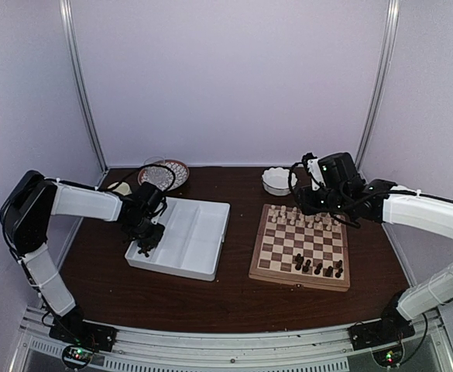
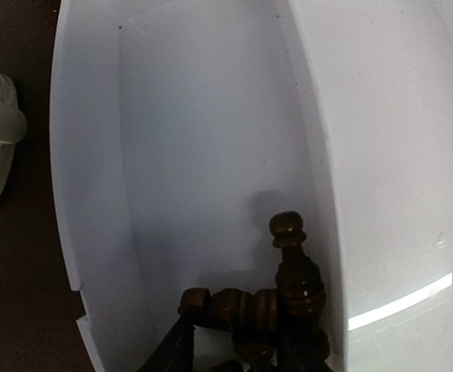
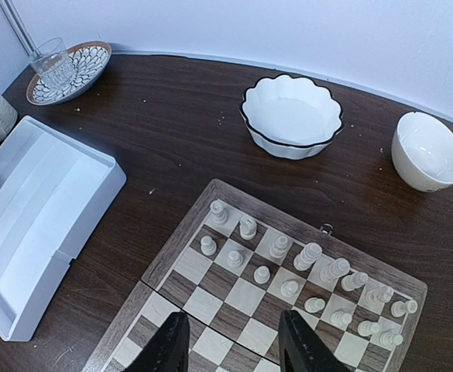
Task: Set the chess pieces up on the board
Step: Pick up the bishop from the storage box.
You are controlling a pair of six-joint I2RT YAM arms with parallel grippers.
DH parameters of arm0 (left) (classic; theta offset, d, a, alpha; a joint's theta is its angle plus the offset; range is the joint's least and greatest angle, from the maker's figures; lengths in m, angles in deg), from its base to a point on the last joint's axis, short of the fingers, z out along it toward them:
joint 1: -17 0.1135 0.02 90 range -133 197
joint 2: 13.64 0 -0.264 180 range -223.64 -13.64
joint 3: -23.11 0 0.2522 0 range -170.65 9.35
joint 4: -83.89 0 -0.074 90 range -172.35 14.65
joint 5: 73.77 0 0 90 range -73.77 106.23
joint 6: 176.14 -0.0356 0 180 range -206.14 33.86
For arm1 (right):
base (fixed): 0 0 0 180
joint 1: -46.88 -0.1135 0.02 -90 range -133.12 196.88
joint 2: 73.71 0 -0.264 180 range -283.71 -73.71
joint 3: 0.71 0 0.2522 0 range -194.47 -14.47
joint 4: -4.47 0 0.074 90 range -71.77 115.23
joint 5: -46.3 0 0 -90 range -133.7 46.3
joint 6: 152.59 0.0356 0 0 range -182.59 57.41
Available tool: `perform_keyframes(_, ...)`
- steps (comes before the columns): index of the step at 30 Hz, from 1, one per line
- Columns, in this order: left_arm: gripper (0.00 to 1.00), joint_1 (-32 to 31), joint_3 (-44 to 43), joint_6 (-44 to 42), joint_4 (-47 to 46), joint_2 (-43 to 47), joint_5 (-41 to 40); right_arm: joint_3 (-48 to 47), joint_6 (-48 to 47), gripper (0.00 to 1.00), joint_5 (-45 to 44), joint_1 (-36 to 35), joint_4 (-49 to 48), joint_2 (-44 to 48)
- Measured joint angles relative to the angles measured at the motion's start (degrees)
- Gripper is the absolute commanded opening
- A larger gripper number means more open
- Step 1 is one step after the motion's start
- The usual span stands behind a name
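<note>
Flanking board [image 1: 276, 253], white tray [image 1: 200, 231], scalloped bowl [image 1: 278, 180]

Bare checks across the middle of the board [image 1: 300, 246], hemmed at the far ranks by cream chessmen [image 3: 288, 263] and at the near ranks by a few dark chess pieces [image 1: 317, 267]. Open worktop [image 1: 238, 263] between board and white divided tray [image 1: 203, 240]. Beyond the board, blocked by a scalloped bowl [image 3: 291, 116] and a plain white bowl [image 3: 429, 151]. Tight in the tray's left compartment, with dark pieces crowded against the divider wall.
</note>
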Motion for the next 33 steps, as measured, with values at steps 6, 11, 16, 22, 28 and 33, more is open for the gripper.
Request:
perform_keyframes(6,0.25,0.44,-1.99,-0.15,0.28,-1.70,0.42,0.33,0.11,0.42,0.04,0.00,-0.44,-0.02)
perform_keyframes(11,0.17,0.48,-3.04,-0.42,0.79,-2.47,1.33,0.33,0.13,0.42,0.07,0.00,-0.74,-0.02)
perform_keyframes(16,0.13,0.48,-0.70,-0.39,0.79,0.37,2.12,0.33,0.13,0.42,0.04,0.00,-0.76,-0.02)
perform_keyframes(22,0.15,0.48,3.52,-0.31,-0.61,8.76,3.32,0.35,0.13,0.42,0.11,0.00,-0.81,-0.02)
perform_keyframes(28,0.11,0.55,10.19,0.59,-5.95,19.47,7.19,1.79,-0.02,0.42,1.66,-0.35,-2.08,0.87)
perform_keyframes(33,0.09,0.59,16.68,1.73,-14.95,28.89,18.84,5.25,-1.29,0.47,6.38,-1.97,-5.05,4.61)
